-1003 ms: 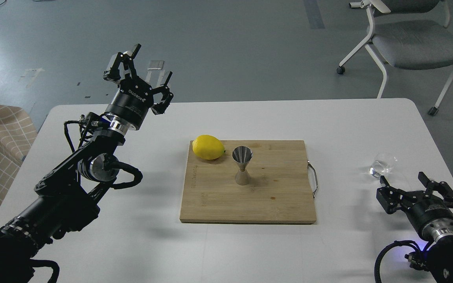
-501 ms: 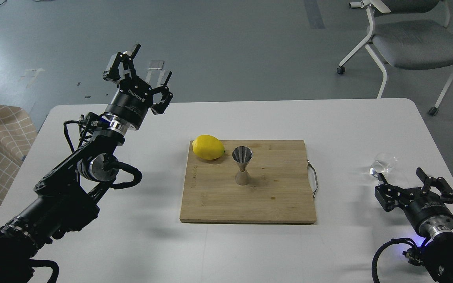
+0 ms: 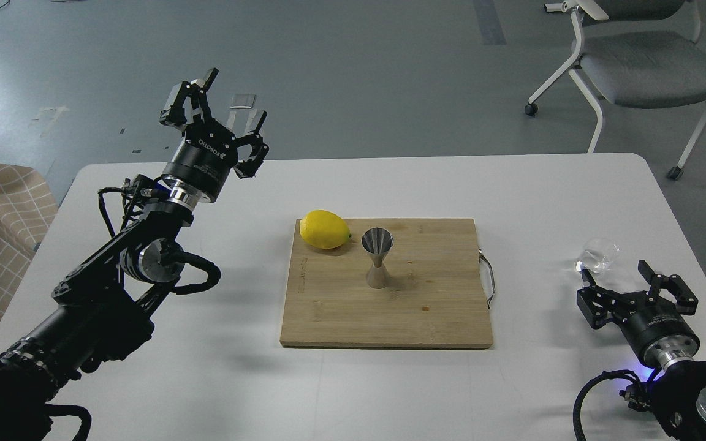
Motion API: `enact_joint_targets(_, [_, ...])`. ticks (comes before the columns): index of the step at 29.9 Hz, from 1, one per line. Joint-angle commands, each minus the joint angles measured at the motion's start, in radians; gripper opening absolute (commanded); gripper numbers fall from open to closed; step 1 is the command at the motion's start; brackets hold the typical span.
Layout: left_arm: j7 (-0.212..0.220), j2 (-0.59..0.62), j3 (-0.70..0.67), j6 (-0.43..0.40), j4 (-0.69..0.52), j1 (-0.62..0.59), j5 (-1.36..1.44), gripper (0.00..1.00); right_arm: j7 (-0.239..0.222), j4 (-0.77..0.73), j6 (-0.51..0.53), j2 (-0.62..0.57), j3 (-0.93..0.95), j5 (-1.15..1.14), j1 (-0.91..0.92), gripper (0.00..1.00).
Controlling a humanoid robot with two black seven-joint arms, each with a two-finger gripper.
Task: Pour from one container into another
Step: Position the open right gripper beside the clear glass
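Listing contents, largest item first:

Table (image 3: 206, 380): white, fills the lower two thirds of the frame; grey floor beyond.

Chair (image 3: 641, 67): grey seat on white legs, upper right of the frame, off the table.

Left arm: enters from the lower left, raised over the table's far left corner.

Board (image 3: 426, 306): wooden, centre of the frame, lying flat, with a wire handle on its right edge.

Left claw (image 3: 221, 110): upper left of the frame, fingers spread wide, holding nothing, well apart from every object.

Right claw (image 3: 615, 277): lower right of the frame, fingers spread, holding nothing, tips pointing up the frame toward the cup and just short of it.

Lemon (image 3: 325, 229): yellow, upper left corner of the board, near the jigger but not touching it.

Jigger (image 3: 378, 257): shiny metal hourglass, upright on the board just left of centre, open cone upward.

Cup (image 3: 598, 256): small clear glass, on the bare table at right of the frame, well apart from the board. Contents cannot be told.

Stage (judged): approach to the cup; no grasp, no pour.

Risks (judged): clear glass is hard to locate, so a fingertip could strike its side and push or tip it. Smooth glass may slip in a light grip. Narrow, top-heavy jigger may topple if the cup rim bumps it, and its small mouth invites spilling onto the board.
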Motion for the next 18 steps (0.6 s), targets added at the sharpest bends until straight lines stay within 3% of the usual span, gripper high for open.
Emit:
enact_joint_targets(1, [0.0, 0.0, 0.0, 0.0, 0.0, 0.0, 0.0, 0.98, 0.001, -0.009, 0.024, 0.0, -0.003, 0.0, 0.004, 0.9])
enact_joint_targets(18, [0.0, 0.0, 0.001, 0.0, 0.0, 0.0, 0.001, 0.98, 0.001, -0.072, 0.076, 0.0, -0.003, 0.017, 0.026, 0.9])
